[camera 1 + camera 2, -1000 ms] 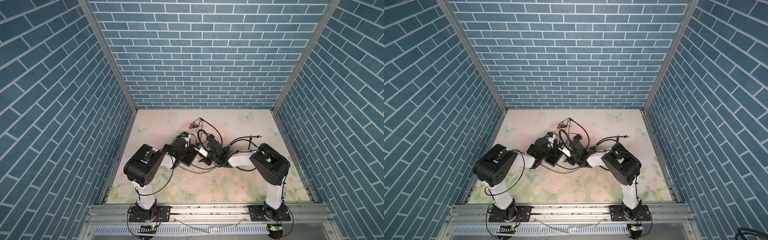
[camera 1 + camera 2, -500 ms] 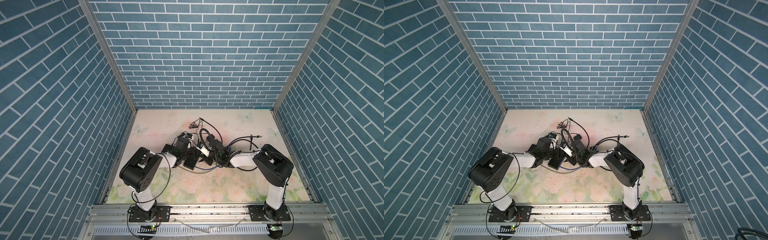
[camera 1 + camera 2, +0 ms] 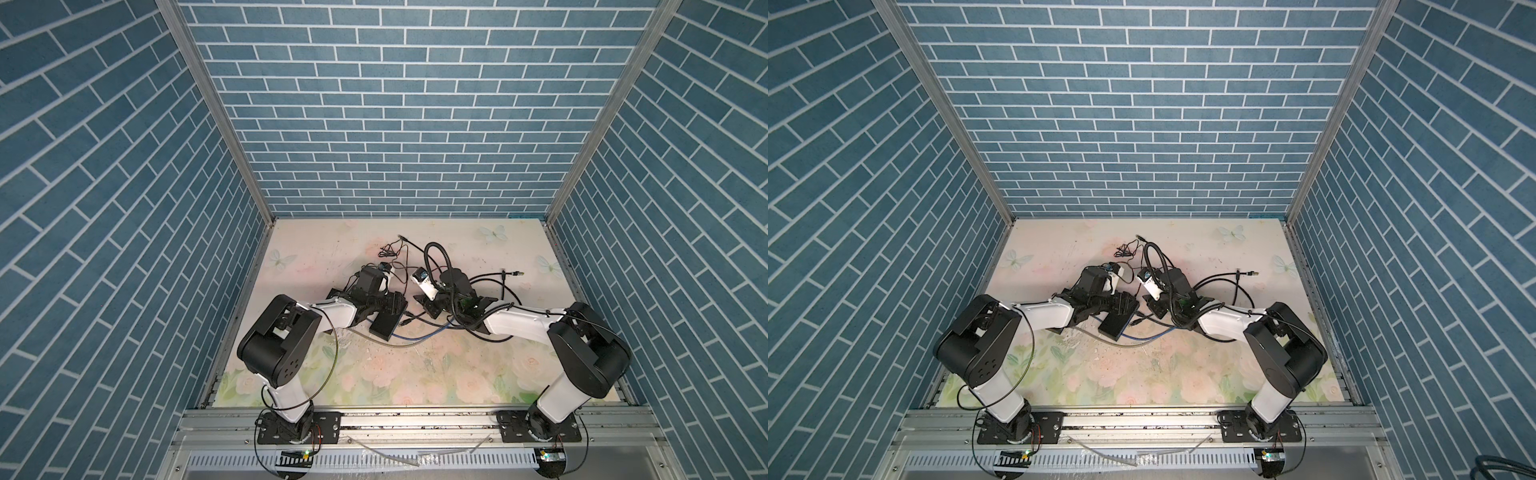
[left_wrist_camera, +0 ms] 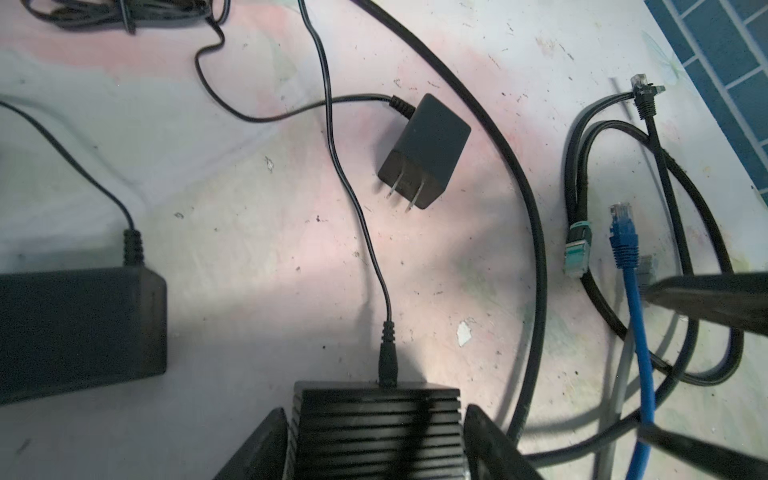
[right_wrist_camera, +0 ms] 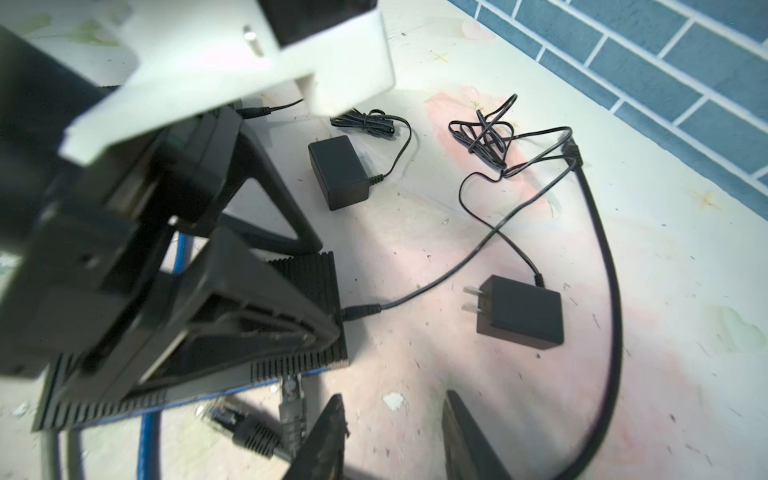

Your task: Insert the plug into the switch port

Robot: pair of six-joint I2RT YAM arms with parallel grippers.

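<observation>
1 plug point(image 4: 387, 365) in blk switch point(image 4: 378, 440); L tool point(image 4: 374, 415) open around switch, R tool point(image 5: 394, 399) spread.

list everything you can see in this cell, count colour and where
switch: 1, black, ribbed, mid table
round plug: 1, black, seated in the switch's edge
wall adapters: 2, black, on the table beyond the switch
thin cords: 2, black, partly bundled, trailing from the adapters
blue cable: 1, blue, right of the switch, plug loose
grey cable: 1, grey, plug end loose beside the blue plug
black cables: at least 2, black, looped right of the switch
table: 1, pale floral
walls: 3, blue brick
left pincer: 1, black, fingers flanking the switch
right pincer: 1, black, open, empty, beside the switch
</observation>
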